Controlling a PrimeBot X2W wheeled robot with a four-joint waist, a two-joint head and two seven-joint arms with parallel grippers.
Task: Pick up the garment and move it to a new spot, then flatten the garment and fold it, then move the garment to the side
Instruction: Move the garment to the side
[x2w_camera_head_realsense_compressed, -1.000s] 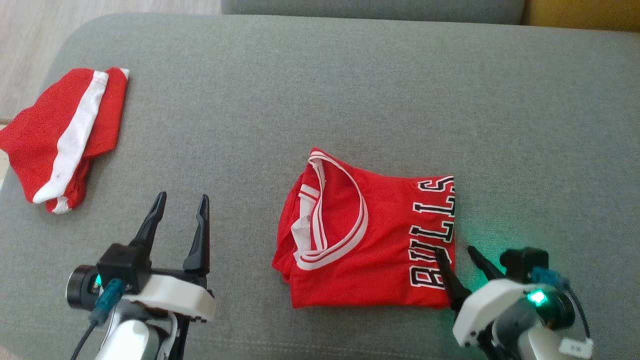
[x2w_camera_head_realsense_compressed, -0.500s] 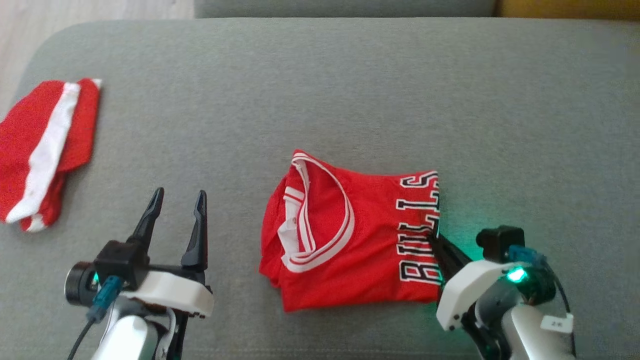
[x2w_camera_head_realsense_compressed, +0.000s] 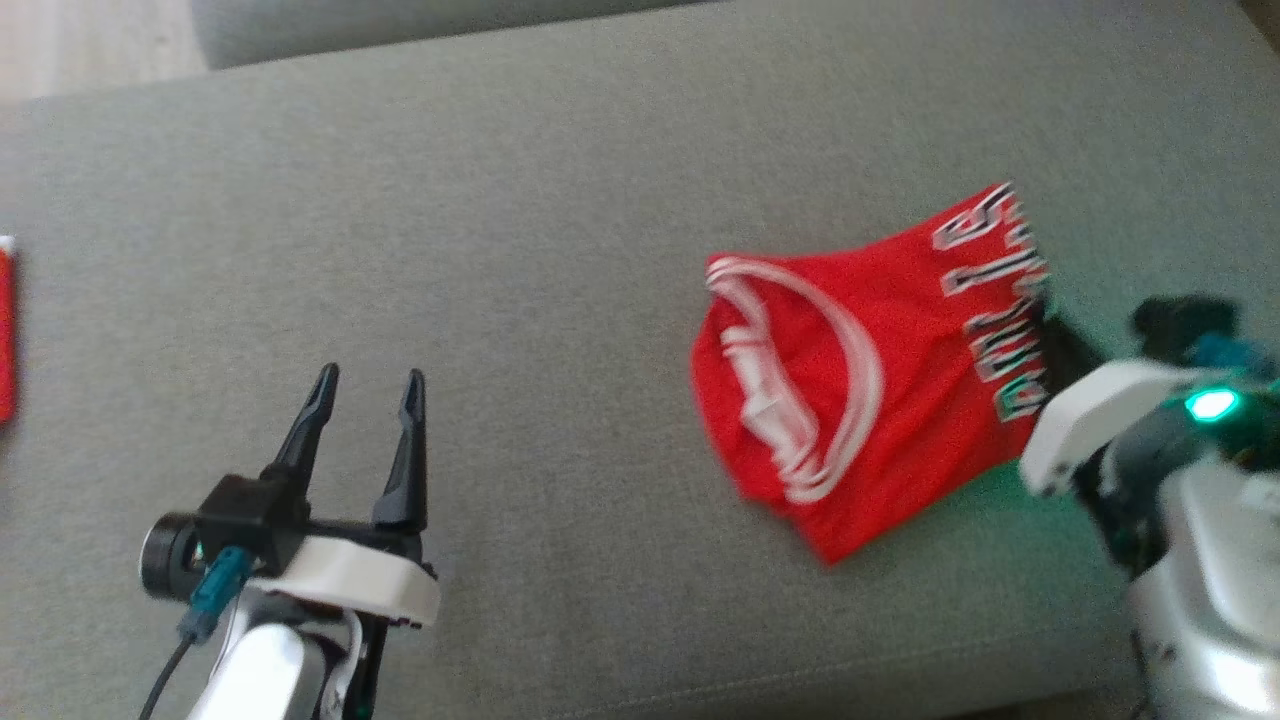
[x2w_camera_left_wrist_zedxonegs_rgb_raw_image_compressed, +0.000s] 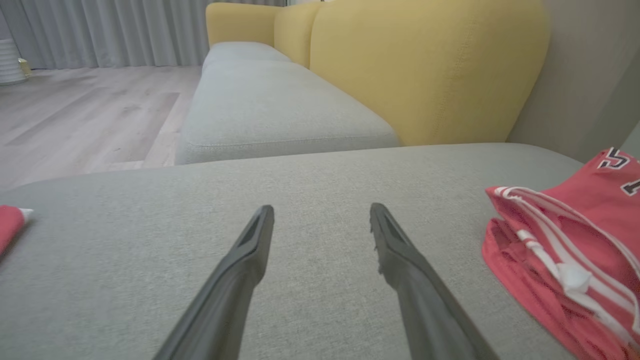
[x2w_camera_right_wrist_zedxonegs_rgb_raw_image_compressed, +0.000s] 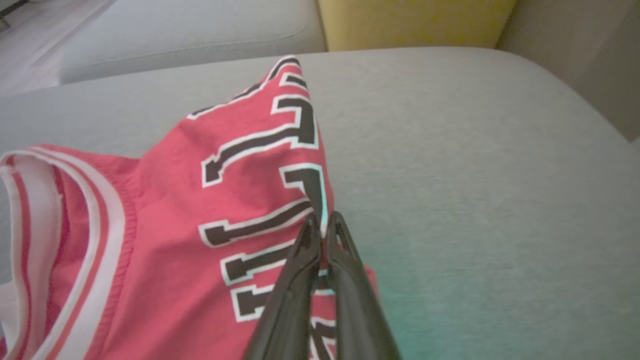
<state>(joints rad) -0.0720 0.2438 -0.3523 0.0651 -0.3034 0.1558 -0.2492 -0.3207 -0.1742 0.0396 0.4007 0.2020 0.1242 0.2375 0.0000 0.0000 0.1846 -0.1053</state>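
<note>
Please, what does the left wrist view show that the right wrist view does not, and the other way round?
Left wrist view: the open left gripper, curtains and a second red cloth at the edge. Right wrist view: the right gripper shut on the jersey at its lettered edge. Both: the jersey, the grey cushion and the yellow backrest.

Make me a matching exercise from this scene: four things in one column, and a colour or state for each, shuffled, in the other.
Column one:
1. jersey
2. left gripper
3. right gripper
4. backrest

Column two:
A. yellow
B. shut on cloth
C. red with black letters
D. open, holding nothing

Pairs: 1-C, 2-D, 3-B, 4-A
</note>
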